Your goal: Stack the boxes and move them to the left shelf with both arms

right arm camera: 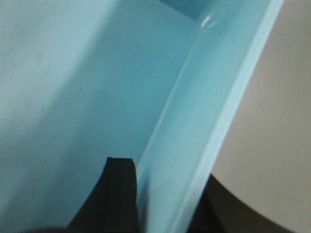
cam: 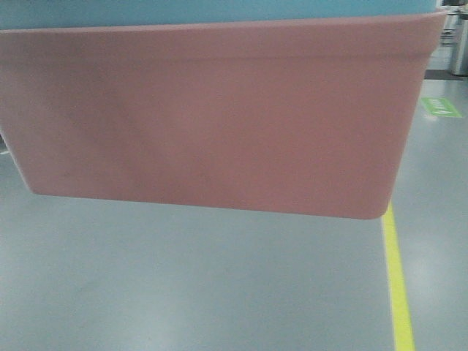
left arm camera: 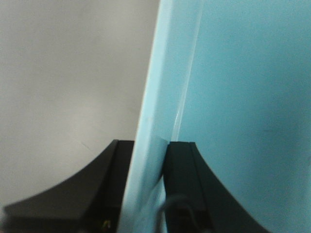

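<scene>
The pink box [cam: 212,117] fills most of the front view, its long wall facing the camera and its base hanging clear of the grey floor [cam: 183,285]. The turquoise box [cam: 219,11] is nested inside it, with only a strip of rim showing above. The stacking looks done, so the carry is the step in hand. The left shelf appears in none of the views (how far there is to go cannot be judged).

The left pincer [left arm camera: 148,194] is pinching the turquoise box's side wall, one black finger outside and one inside, with the wall rising from between them. The right pincer [right arm camera: 163,208] pinches the opposite wall in the same way. Its inner finger lies against the inside face, and the outer one is a dark shape just past the rim. I cannot tell whether the pink wall is also caught in either grip.

To carry well, both arms should travel at the same pace and the same spacing, so the walls are neither bowed inward nor dragged out of the pincers. The stack should stay level and the motion smooth. If only the inner box is gripped, the pink one rides on its nesting fit alone, and a jolt could shake it loose.

On the right pincer's side a yellow line [cam: 398,292] runs along the floor, and a small green marking [cam: 441,107] lies farther off.
</scene>
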`<action>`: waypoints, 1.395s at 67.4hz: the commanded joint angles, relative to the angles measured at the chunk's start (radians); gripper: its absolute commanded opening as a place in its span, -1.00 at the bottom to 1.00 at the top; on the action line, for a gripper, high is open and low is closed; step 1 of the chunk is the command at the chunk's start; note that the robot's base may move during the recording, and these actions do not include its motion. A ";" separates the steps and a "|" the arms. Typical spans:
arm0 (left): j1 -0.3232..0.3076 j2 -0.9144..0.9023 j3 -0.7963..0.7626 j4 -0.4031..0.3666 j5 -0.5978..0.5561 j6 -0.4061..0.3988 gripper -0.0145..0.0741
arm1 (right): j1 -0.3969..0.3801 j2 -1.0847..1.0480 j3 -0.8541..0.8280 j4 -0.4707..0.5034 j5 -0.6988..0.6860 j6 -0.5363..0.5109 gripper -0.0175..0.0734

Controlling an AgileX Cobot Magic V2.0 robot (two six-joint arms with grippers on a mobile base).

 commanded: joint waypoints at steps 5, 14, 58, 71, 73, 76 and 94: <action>-0.044 -0.045 -0.048 -0.048 -0.224 -0.004 -0.68 | 0.030 -0.037 -0.044 0.082 -0.238 -0.022 -0.49; -0.044 -0.045 -0.048 -0.048 -0.224 -0.004 -0.68 | 0.030 -0.037 -0.044 0.082 -0.238 -0.022 -0.49; -0.044 -0.045 -0.048 -0.048 -0.224 -0.004 -0.68 | 0.030 -0.037 -0.044 0.082 -0.238 -0.022 -0.49; -0.044 -0.045 -0.048 -0.048 -0.224 -0.004 -0.68 | 0.030 -0.037 -0.044 0.082 -0.238 -0.022 -0.49; -0.044 -0.045 -0.048 -0.048 -0.224 -0.004 -0.68 | 0.030 -0.037 -0.044 0.082 -0.238 -0.022 -0.49; -0.044 -0.045 -0.048 -0.050 -0.224 -0.004 -0.68 | 0.030 -0.037 -0.044 0.082 -0.238 -0.022 -0.49; -0.044 -0.045 -0.048 -0.050 -0.224 -0.004 -0.68 | 0.030 -0.037 -0.044 0.082 -0.238 -0.022 -0.49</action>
